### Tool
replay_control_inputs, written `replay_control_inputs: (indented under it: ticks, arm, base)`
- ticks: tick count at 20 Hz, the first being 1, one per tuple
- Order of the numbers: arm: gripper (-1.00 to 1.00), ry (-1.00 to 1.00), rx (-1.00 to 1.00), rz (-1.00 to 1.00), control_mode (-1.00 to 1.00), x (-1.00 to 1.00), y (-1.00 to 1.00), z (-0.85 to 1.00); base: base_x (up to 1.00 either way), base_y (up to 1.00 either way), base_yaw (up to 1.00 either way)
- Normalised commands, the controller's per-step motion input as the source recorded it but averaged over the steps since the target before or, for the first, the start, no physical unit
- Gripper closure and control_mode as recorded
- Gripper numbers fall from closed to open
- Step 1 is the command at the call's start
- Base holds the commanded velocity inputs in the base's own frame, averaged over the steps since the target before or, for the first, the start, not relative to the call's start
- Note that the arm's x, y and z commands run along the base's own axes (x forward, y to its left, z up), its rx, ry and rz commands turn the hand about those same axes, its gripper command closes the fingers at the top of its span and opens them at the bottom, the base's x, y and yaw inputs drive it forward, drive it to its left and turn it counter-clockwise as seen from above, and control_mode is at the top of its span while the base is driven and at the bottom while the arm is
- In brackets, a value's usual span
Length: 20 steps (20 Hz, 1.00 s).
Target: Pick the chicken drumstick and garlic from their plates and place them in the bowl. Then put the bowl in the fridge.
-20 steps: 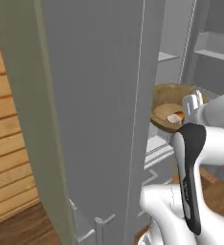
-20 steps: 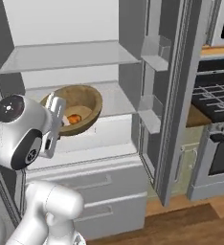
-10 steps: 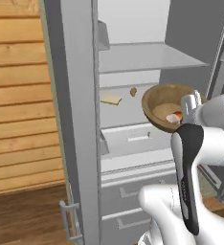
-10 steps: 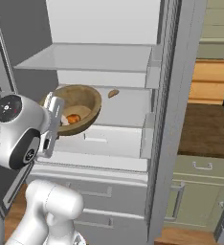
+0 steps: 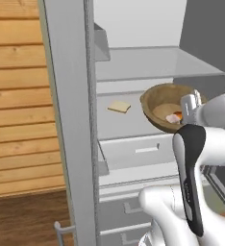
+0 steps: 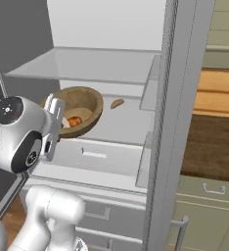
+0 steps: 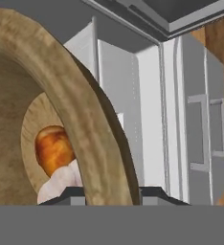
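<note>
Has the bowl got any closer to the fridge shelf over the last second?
Yes. The bowl rode in with the base: the fridge shelf and the brown lump on it now loom larger beside it.

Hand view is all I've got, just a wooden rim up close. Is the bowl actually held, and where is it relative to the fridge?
Observer: Yes. The gripper has its tips either side of the bowl rim, and the bowl hangs tilted in front of the open fridge, over the middle shelf.
Operator: Both foods inside?
Observer: The chicken drumstick and the garlic lie together at the bottom of the bowl.
Operator: Anything on that shelf already?
Observer: A tan bread slice lies to the left of the bowl in the left base view.
Operator: Anything else?
Observer: A small brown lump sits on the shelf just right of the bowl in the right base view.
</note>
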Motion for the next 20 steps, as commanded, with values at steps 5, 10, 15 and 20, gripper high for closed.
replay_control_inputs:
  ticks: [5,10,15,20]
  arm:
    - [1.0,-0.01,0.0,0.0,-1.0,0.04,0.0,0.0]
    - [1.0,-0.11,0.08,0.03,-1.0,-0.53,0.0,0.27]
    - [1.0,-0.02,0.02,0.03,-1.0,-0.5,0.0,0.66]
    - [1.0,0.01,0.0,0.02,-1.0,-0.48,0.01,0.64]
  base:
    - [0.32,0.0,0.02]
    - [0.0,0.0,0.0]
    - [0.0,0.0,0.0]
    - [0.0,0.0,0.0]
